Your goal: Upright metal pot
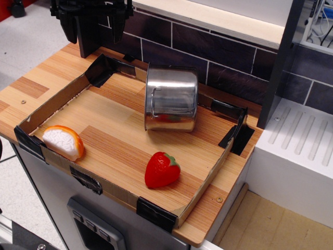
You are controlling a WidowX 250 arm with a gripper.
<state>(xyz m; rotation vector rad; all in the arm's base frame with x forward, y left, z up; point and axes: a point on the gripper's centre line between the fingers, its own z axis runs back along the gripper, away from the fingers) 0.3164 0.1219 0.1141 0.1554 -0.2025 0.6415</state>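
The metal pot (171, 97) is a shiny steel cylinder in the back middle of the cardboard-walled tray (200, 188). Its closed end points right, and its opening does not show. One thin wire handle shows on its wall, and its lower wall reflects red. My gripper (94, 25) hangs at the top left, above the tray's back left corner and well to the left of the pot. Its two black fingers (70, 27) stand wide apart with nothing between them.
A red toy strawberry (162, 170) lies in front of the pot. An orange-and-white toy food piece (63, 141) lies at the tray's left front. A dark tiled wall (218, 49) runs behind, and a white drainer surface (299, 140) stands to the right.
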